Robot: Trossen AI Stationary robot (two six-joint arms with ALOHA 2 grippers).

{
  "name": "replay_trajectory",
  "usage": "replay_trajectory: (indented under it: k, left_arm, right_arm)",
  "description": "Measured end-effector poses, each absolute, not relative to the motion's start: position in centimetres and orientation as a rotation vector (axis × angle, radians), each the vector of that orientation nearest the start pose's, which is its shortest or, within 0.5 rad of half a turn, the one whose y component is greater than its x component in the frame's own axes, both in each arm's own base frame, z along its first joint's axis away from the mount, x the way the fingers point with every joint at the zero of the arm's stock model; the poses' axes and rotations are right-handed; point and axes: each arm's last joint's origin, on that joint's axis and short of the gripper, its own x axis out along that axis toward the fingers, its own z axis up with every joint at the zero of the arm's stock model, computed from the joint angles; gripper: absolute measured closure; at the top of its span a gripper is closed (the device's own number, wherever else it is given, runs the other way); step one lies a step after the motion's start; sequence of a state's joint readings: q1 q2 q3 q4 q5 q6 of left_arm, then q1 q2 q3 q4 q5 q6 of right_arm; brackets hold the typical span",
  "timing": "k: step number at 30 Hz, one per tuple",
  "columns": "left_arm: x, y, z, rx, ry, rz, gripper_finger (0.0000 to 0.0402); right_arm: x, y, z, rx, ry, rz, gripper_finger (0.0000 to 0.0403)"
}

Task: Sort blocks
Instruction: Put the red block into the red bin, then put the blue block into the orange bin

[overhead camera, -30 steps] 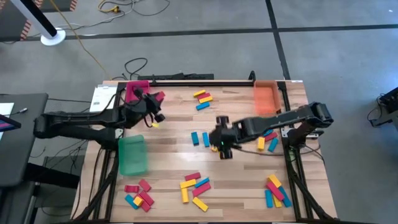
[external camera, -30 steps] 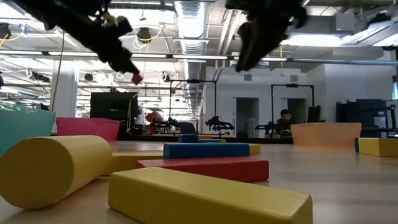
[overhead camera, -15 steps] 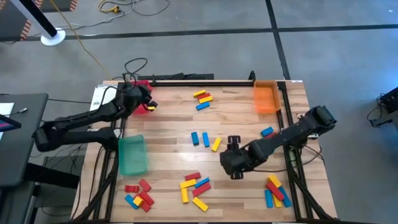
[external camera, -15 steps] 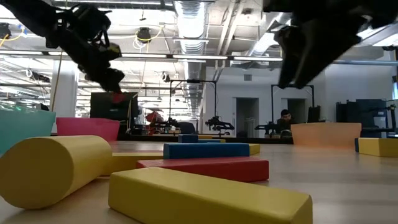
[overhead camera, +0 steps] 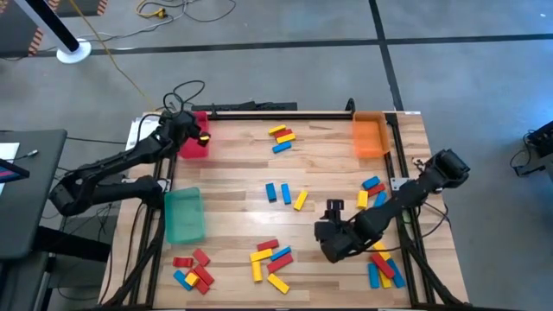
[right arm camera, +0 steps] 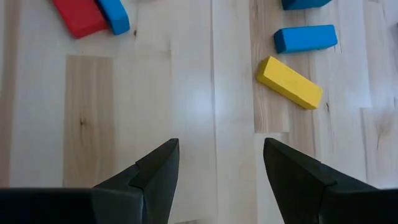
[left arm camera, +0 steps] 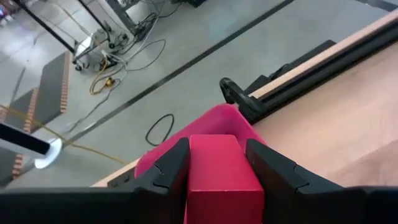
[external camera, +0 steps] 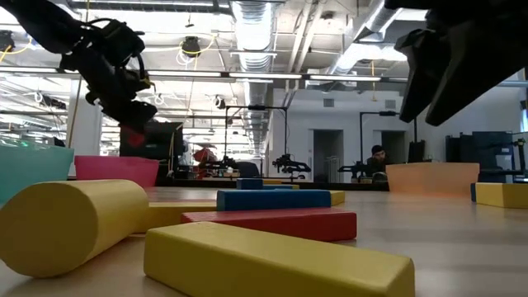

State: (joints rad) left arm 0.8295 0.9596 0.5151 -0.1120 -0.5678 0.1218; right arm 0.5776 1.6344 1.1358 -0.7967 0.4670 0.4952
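My left gripper [overhead camera: 197, 136] hangs over the red tray [overhead camera: 192, 147] at the table's far left corner, shut on a red block [left arm camera: 221, 171]; the low view shows the block [external camera: 134, 132] below the fingers. My right gripper [overhead camera: 330, 246] stands open above bare wood right of the near-middle blocks [overhead camera: 270, 261], nothing between its fingers [right arm camera: 155, 168]. Just beyond it, a yellow block [right arm camera: 289, 82] and a blue one [right arm camera: 306, 38] lie flat on the table. My left gripper pinches the red block by its two long sides [left arm camera: 189, 180] between both fingers. The fingers slant down from the table's near left and lie along the block, whose free end [left arm camera: 214, 142] points toward the red tray [left arm camera: 186, 134]. The block hangs clear above the tray.
A green tray [overhead camera: 183, 216] sits at the left edge and an orange tray [overhead camera: 370, 136] at the far right. Loose blocks lie in groups at the far middle [overhead camera: 281, 136], middle [overhead camera: 283, 194], near left [overhead camera: 192, 269], right [overhead camera: 373, 192] and near right [overhead camera: 384, 266].
My left gripper has swung toward the table's far left corner with the red block, coming over the red tray and sinking a little. My right gripper has travelled from the table's middle toward the near edge and lower, staying open.
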Motion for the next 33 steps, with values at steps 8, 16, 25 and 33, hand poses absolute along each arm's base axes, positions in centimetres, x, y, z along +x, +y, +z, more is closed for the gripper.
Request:
replay_trajectory:
  k: [8,16,25,33]
  left_arm:
    - [12.3,15.8,18.9,-0.101,0.880,1.256,0.0252]
    - [12.9,16.3,17.5,-0.168,0.906,1.229,0.0237]
    - [12.9,16.3,18.2,-0.159,0.854,1.240,0.0233]
    - [12.7,15.4,19.9,-0.131,0.755,1.226,0.0233]
  right_arm:
    - [26.0,16.4,21.3,-0.233,1.059,-0.181,0.0154]
    - [26.0,16.4,21.4,-0.241,1.046,-0.193,0.0154]
    - [26.6,16.3,21.5,-0.250,1.006,-0.174,0.0154]
    - [28.3,15.8,22.1,-0.272,0.917,-0.118,0.0154]
